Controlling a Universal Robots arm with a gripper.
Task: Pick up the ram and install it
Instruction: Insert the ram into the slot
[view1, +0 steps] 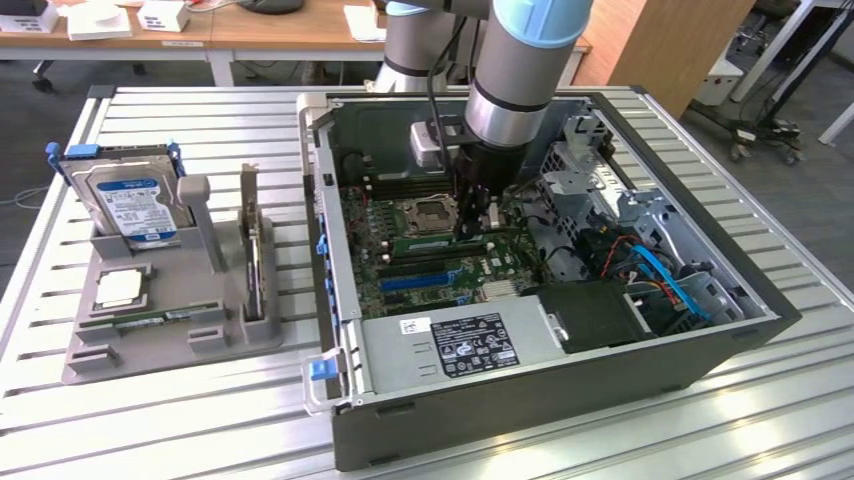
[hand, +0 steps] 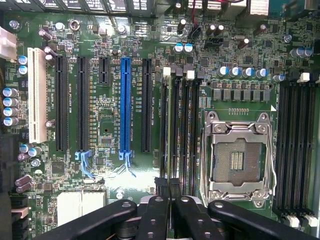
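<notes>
One ram, a thin green stick, lies flat in the grey holder on the table at the exterior view's left. My gripper is far from it, reaching down into the open computer case over the motherboard. In the wrist view the gripper is shut, its dark fingers pressed together with another thin green ram stick held between them. It hangs just above the black memory slots beside the empty processor socket.
The holder also carries a blue-labelled hard drive standing upright and a dark expansion card. Inside the case are a power supply, blue cables and metal drive bays. More memory slots lie past the socket.
</notes>
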